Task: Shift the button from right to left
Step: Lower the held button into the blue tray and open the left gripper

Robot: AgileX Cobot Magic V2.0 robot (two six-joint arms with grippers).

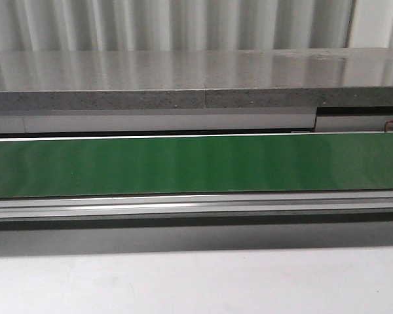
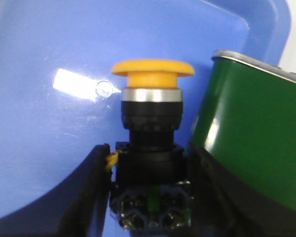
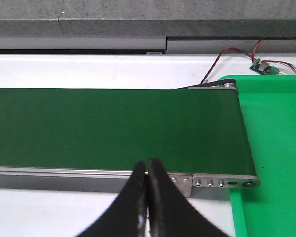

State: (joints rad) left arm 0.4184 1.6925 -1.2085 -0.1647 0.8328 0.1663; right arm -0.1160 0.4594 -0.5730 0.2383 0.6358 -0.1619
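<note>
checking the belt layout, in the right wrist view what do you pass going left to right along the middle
dark green belt → belt's metal end plate → bright green tray

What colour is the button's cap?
Orange-yellow; the button shows best in the left wrist view.

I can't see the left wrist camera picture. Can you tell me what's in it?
The left gripper is shut on the button, with its yellow cap pointing away from the fingers, over a blue tray. The end of a green conveyor belt is beside it.
</note>
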